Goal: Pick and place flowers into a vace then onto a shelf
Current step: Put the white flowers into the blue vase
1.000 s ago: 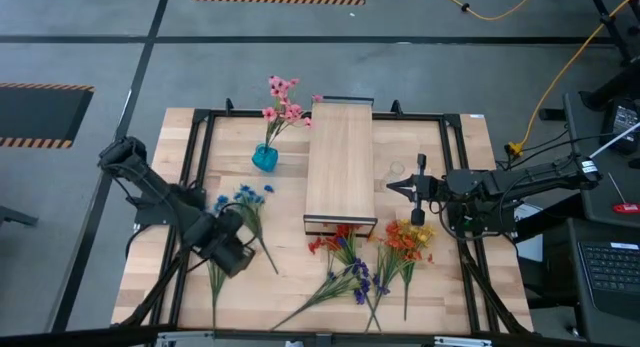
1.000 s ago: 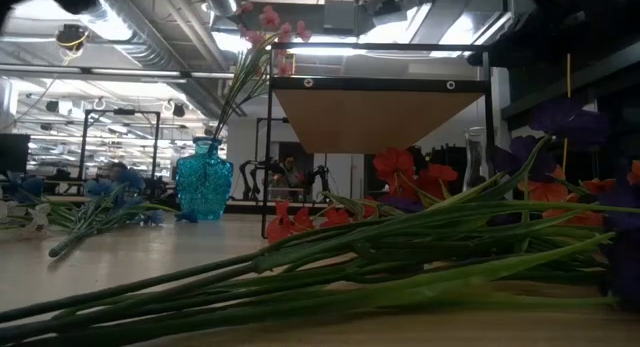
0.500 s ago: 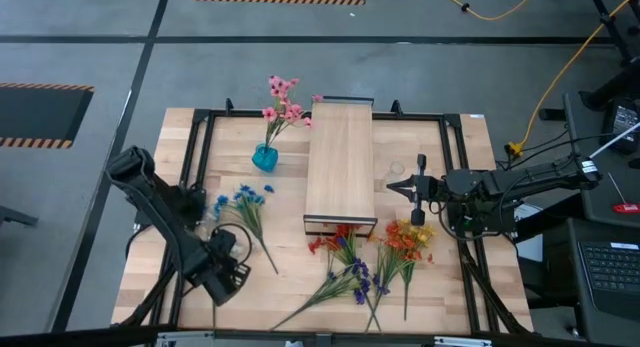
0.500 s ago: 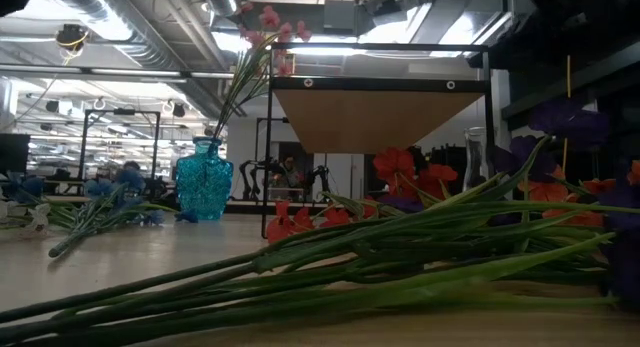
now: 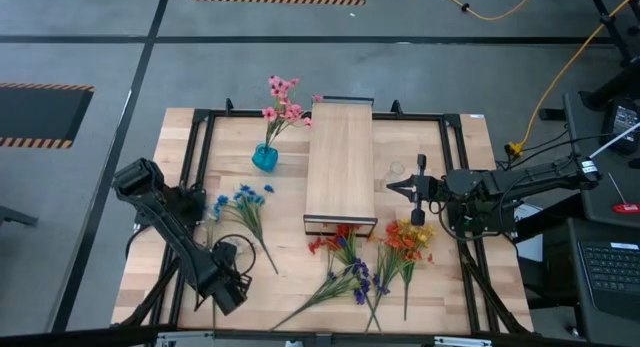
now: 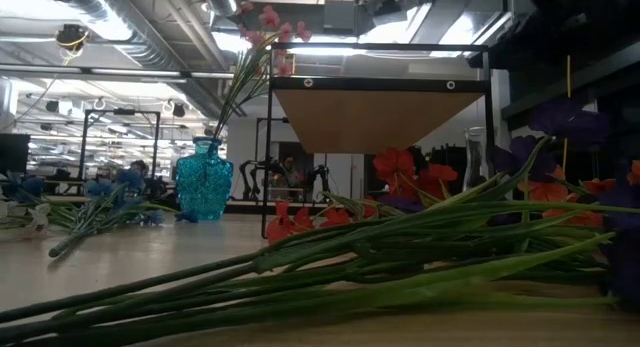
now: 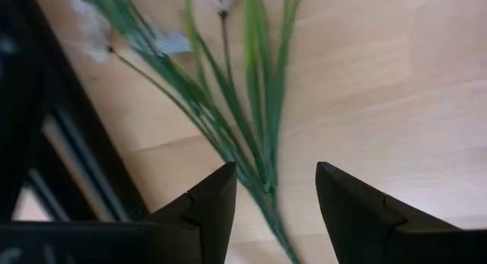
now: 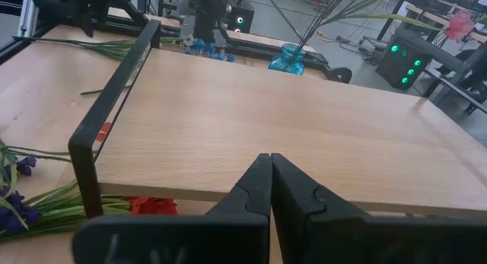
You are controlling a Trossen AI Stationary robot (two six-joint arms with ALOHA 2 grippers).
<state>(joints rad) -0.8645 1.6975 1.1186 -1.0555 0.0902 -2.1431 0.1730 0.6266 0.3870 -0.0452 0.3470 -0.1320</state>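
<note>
A white-bloomed sprig of the flowers (image 7: 228, 104) lies flat on the table at the near left. My left gripper (image 5: 224, 287) hangs over its green stems (image 7: 262, 169), pointing down, open, with a finger on either side of them (image 7: 274, 176); I cannot tell whether they touch. Pink flowers stand in the blue vase (image 5: 264, 158), left of the shelf (image 5: 340, 162). Blue (image 5: 246, 200), red and purple (image 5: 345, 262) and orange (image 5: 405, 239) sprigs lie on the table. My right gripper (image 5: 392, 187) waits shut at the shelf's right side, level with its top (image 8: 266, 169).
A black metal frame (image 5: 195, 157) runs around the table along its edges. A clear glass vase (image 5: 396, 171) stands between the shelf and my right gripper. Bare wood lies between the white sprig and the red and purple sprigs.
My left gripper has moved toward the table's near edge and down, from beside the blue sprig to over the white sprig, rolling about its own axis as it went. My right arm and the flowers have stayed put.
</note>
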